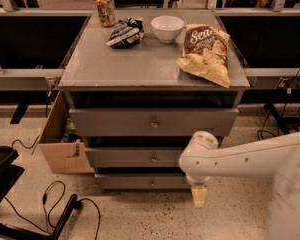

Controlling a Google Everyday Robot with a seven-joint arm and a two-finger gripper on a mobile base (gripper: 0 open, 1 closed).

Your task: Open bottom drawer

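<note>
The grey cabinet has three drawers. The bottom drawer (140,182) is the shortest front, low near the floor, with a small round knob (152,183). The middle drawer (135,157) and the top drawer (153,122) sit above it. My white arm reaches in from the right. My gripper (198,195) hangs at its end, pointing down, just right of the bottom drawer's front and a little in front of it. It holds nothing that I can see.
On the cabinet top (115,64) are a can (106,10), a dark crumpled bag (125,32), a white bowl (167,28) and a chip bag (206,53). A cardboard box (62,144) stands at the left. Cables (55,204) and a black object (2,169) lie on the floor.
</note>
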